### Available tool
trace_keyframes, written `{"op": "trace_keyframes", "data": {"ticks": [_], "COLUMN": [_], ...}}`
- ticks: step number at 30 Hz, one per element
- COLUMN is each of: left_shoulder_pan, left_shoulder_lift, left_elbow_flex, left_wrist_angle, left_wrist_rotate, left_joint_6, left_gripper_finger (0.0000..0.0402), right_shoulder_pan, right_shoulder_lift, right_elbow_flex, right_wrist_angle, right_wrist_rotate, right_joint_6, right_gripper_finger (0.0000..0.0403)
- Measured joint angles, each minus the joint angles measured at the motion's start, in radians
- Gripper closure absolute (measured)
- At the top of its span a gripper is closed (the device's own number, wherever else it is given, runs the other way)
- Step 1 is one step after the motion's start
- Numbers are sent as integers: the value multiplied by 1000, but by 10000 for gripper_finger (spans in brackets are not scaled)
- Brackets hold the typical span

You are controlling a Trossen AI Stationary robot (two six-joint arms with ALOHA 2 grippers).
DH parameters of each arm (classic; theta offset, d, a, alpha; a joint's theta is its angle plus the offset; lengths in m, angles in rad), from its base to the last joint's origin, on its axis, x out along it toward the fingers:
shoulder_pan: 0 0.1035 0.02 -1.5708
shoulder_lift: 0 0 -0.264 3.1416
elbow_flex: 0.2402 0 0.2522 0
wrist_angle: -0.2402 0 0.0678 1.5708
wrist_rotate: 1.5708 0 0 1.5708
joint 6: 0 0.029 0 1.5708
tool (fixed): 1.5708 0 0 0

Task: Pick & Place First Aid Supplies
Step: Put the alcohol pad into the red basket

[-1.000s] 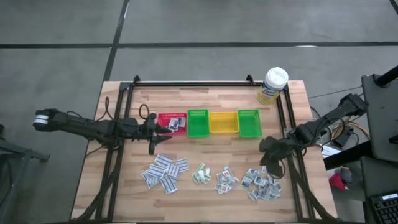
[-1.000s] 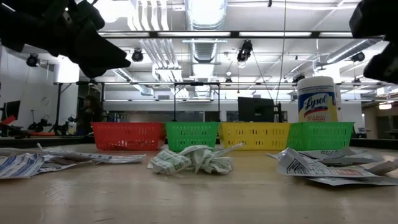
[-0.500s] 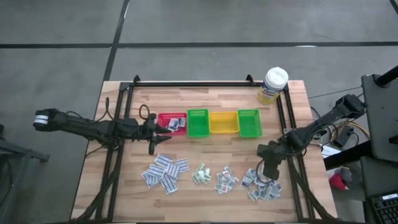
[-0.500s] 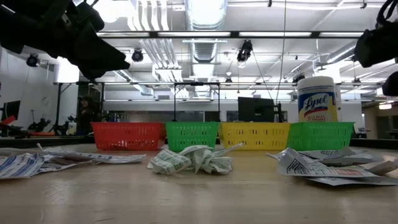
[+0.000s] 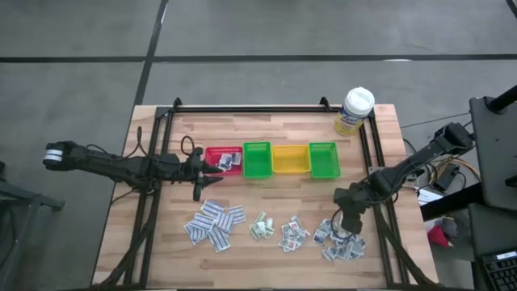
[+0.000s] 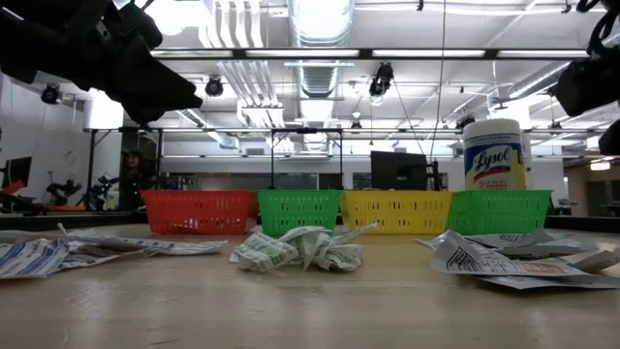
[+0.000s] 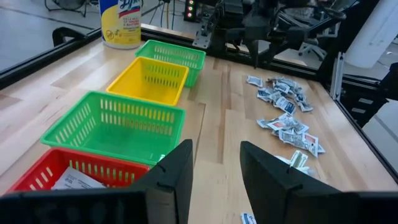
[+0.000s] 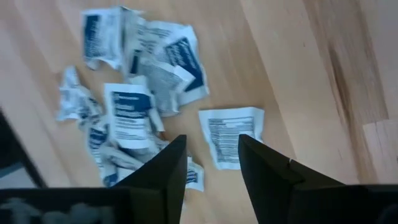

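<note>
Left claw (image 5: 212, 164) is hanging parted and empty just beside the red bin (image 5: 224, 159), which is holding a few packets. Right claw (image 5: 346, 220) is hovering parted, gripping nothing, over the packet pile (image 8: 134, 118) below it. I'm judging most sorting is remaining.

- We see bright, even light from ceiling lamps (image 6: 320, 19) that glare white in the low view.
- Shadows on the tabletop (image 5: 266, 242) stay soft.
- The packets (image 8: 134, 112) under the right wrist look slightly blurred.
</note>
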Motion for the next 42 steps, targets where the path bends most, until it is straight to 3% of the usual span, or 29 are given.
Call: {"op": "trace_keyframes", "data": {"ticks": [12,21,32,42], "left_shoulder_pan": [0,0,0,0], "left_shoulder_lift": [0,0,0,0], "left_elbow_flex": [0,0,0,0], "left_wrist_angle": [0,-1,0,0], "left_wrist_rotate": [0,0,0,0], "left_joint_6": [6,7,7,7], "left_gripper_finger": [275,275,275,275], "right_shoulder_pan": [0,0,0,0], "right_shoulder_lift": [148,234,245,258], "right_elbow_flex": [-9,-10,-10,-11], "right_wrist_angle": [-4,-5,-7,-13], "right_wrist_rotate": [0,4,34,49], "right_joint_6": [-24,-38,-53,-53], "right_gripper_finger": [289,282,298,357]}}
